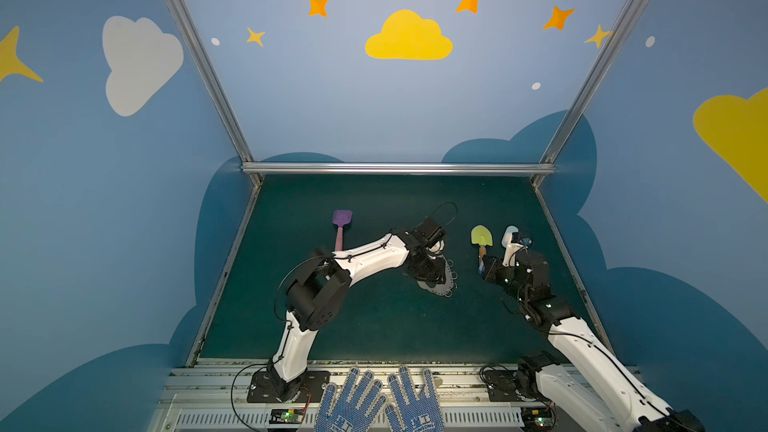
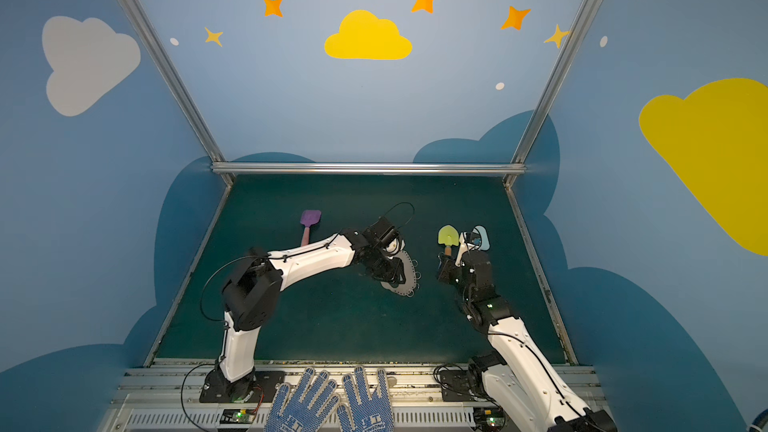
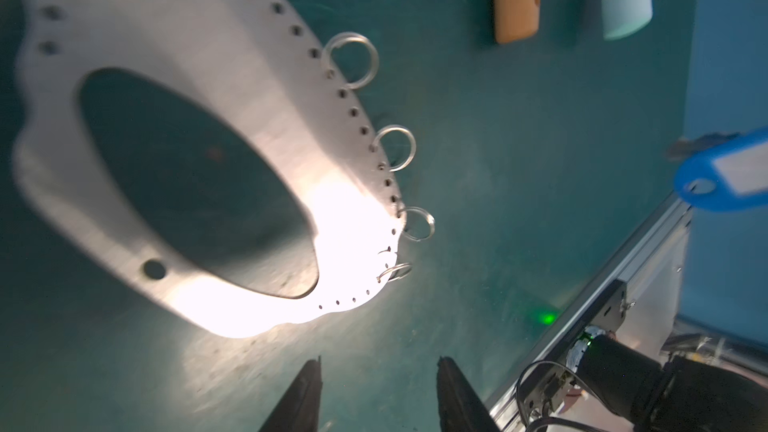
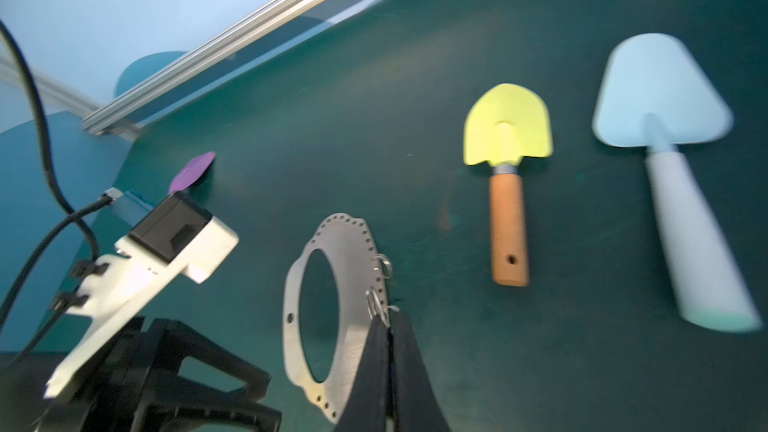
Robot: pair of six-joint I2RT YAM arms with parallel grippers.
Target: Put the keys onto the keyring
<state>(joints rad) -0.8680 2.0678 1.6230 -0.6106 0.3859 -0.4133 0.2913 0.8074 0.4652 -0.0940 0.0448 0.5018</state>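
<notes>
Keyring [image 3: 208, 35] on mat mid-table, long axis roughly near-far, wire rings [image 3: 351, 60] along its right edge. L gripper [image 3: 378, 363] over it, jaws apart, empty. R gripper [image 4: 388, 326] nearer rings, apparently clamped on keys [image 3: 723, 172], just right of keyring.

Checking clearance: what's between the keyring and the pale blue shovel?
The yellow shovel, lying flat, apart from both; clearest in the right wrist view.

Robot lab test booth: blue walls [image 1: 332, 97] w/ painted clouds [image 1: 409, 37] & stars [image 1: 318, 6], alu frame bars [image 1: 397, 168], green mat [image 1: 374, 326], arms [image 1: 365, 255] bolted to front rail [image 1: 199, 386].
</notes>
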